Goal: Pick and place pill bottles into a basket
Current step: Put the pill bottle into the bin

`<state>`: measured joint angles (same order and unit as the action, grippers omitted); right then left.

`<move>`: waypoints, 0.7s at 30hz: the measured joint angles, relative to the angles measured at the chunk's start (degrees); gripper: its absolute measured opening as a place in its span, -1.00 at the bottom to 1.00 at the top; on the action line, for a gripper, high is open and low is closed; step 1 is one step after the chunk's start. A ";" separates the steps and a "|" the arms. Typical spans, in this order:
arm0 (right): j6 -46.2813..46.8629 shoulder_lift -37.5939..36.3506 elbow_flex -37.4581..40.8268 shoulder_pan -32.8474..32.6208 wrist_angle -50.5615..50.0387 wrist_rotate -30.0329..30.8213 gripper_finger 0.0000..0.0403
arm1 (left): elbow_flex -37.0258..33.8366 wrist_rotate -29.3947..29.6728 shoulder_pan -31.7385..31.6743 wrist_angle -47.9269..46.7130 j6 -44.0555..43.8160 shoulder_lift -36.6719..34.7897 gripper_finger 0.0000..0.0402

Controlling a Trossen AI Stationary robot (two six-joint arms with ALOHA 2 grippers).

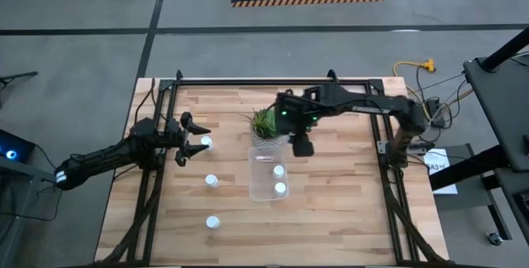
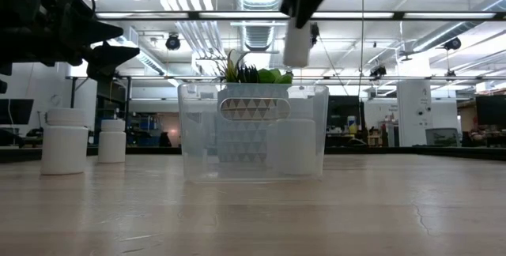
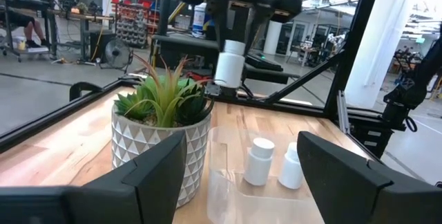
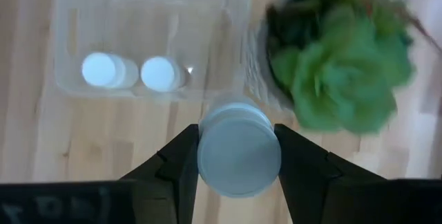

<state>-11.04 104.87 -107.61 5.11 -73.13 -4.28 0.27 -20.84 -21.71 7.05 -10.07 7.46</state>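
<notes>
A bottle [image 4: 239, 156] is being held clamped in the right gripper [image 1: 302, 145], raised beside the basket's [image 1: 255, 187] edge near the plant [image 1: 264, 123], apparently for dropping in beside two bottles [image 1: 279, 179] already inside. The left gripper [image 1: 192, 139] is being kept partly open and empty above and beside a fourth bottle [image 1: 206, 143], likely for grasping.

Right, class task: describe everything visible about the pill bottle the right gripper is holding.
The pill bottle is a small white cylinder with a white cap, plastic by its look. It hangs upright in the air, clamped between the fingers of the right gripper, touching nothing else. It sits above the edge of the clear basket, beside the potted plant, not yet inside.
</notes>
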 joint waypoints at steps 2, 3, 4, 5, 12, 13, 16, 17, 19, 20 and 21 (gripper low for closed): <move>-0.61 2.42 -3.08 -0.33 0.08 -0.06 -0.29 | 0.00 0.00 0.00 0.02 0.00 -0.04 0.29; -1.24 3.33 -4.44 -0.41 0.12 -0.03 -0.29 | 0.00 0.00 0.00 0.00 0.00 0.00 0.29; -1.75 4.10 -5.58 -0.58 0.14 -0.02 -0.29 | 0.00 0.01 0.00 -0.02 -0.01 0.01 0.29; -2.18 4.80 -6.70 -0.69 0.18 0.01 -0.29 | 0.00 0.00 -0.01 0.00 0.00 -0.01 0.29; -3.61 6.81 -6.59 -2.28 0.47 -0.03 -0.29 | 0.00 0.02 0.00 0.00 -0.01 0.00 0.29; -3.75 6.77 -5.65 -2.57 0.84 -0.04 -0.29 | 0.00 0.00 0.00 0.00 0.00 -0.02 0.29; -3.56 6.74 -2.35 -3.23 3.86 -0.08 -0.29 | 0.00 0.00 0.00 0.00 0.00 0.00 0.29; -3.38 6.74 -1.21 -3.44 5.04 -0.07 -0.29 | 0.00 0.01 0.00 0.00 0.00 0.03 0.29; -3.17 6.73 0.48 -3.70 7.20 -0.07 -0.29 | 0.00 0.00 0.00 -0.01 -0.01 -0.02 0.29; -3.16 6.68 1.30 -3.76 8.09 -0.14 -0.29 | 0.00 0.00 0.00 0.05 0.00 -0.01 0.29; -3.15 6.63 2.15 -3.78 8.79 -0.15 -0.29 | 0.00 0.00 0.00 0.01 -0.02 0.04 0.29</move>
<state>-14.19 111.50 -105.46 1.33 -64.34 -4.43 0.27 -20.84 -21.71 7.06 -10.08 7.50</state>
